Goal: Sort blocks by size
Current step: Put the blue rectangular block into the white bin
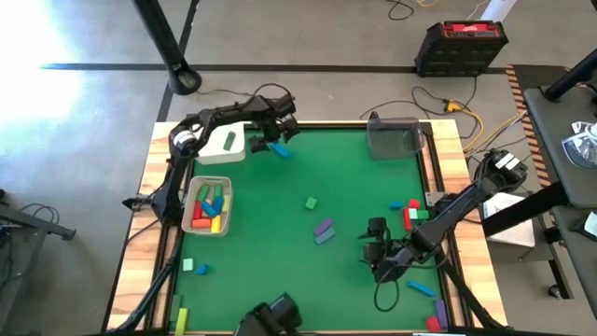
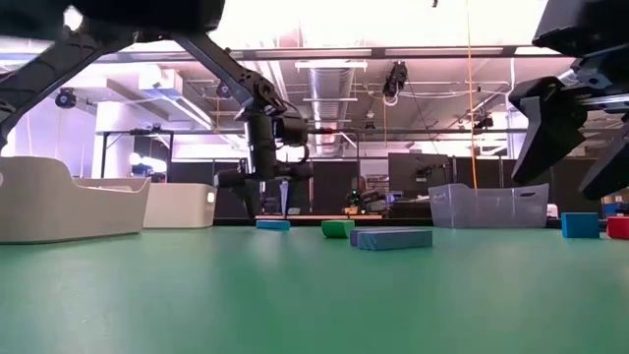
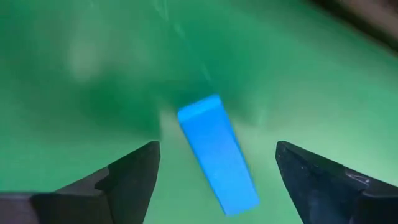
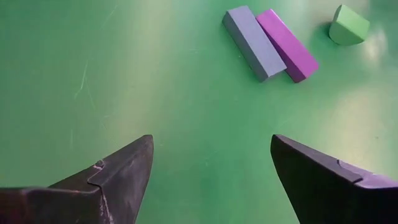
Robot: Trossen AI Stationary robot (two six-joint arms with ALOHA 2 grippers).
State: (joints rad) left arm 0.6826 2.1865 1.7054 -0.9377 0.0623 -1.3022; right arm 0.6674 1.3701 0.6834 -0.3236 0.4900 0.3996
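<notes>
The left end effector (image 1: 276,138) is hovering over the far left part of the green table (image 1: 280,233), just beside a white tray (image 1: 224,143) that is holding one green block (image 1: 229,141). Its fingers are spread wide and released, and a blue bar block (image 3: 217,152) is lying flat on the mat between them, untouched. The right end effector (image 1: 376,257) is waiting low over the near right area, its fingers (image 4: 112,180) also parted and gripping nothing. Ahead of it a grey-blue bar (image 4: 253,42) and a purple bar (image 4: 286,45) are lying side by side, touching, with a small green block (image 4: 348,26) near them. A second tray (image 1: 208,207) on the left is holding red, yellow, green and blue blocks. More blocks are lying scattered along the table's right side and near edge.
</notes>
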